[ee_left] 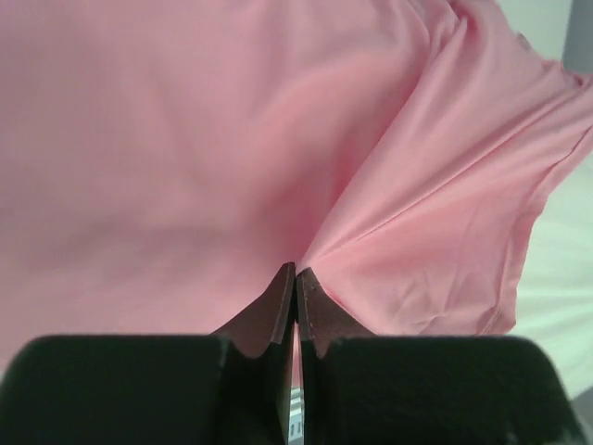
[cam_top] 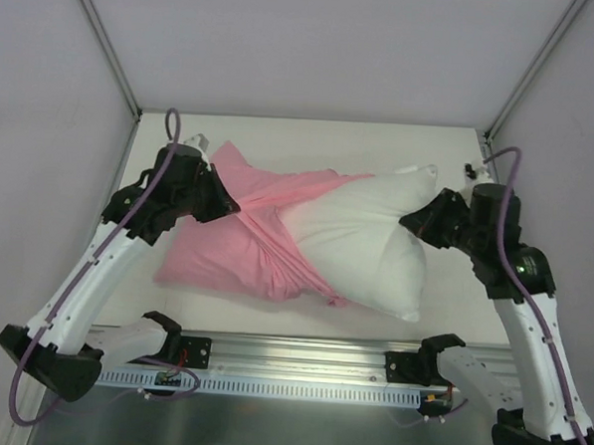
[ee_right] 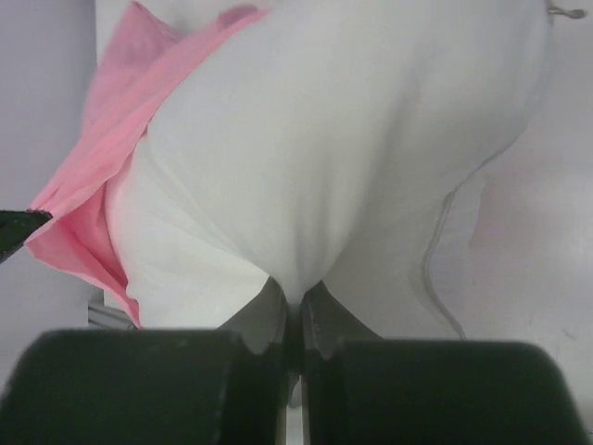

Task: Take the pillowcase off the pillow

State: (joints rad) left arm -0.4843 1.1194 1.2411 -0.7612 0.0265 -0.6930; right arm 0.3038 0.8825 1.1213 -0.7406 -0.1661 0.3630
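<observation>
1 white pillow [cam_top: 376, 242] partly outside pink pillowcase [cam_top: 221, 253]

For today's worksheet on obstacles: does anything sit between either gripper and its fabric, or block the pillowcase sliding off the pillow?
Nothing visible does. The left gripper is shut on the pillowcase, the right gripper on the right end of the pillow, and no other object touches either.

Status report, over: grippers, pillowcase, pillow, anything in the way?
Left gripper shut on pillowcase. Right gripper shut on pillow. Pillow's left end inside pillowcase, rest bare. No obstacle seen.
</observation>
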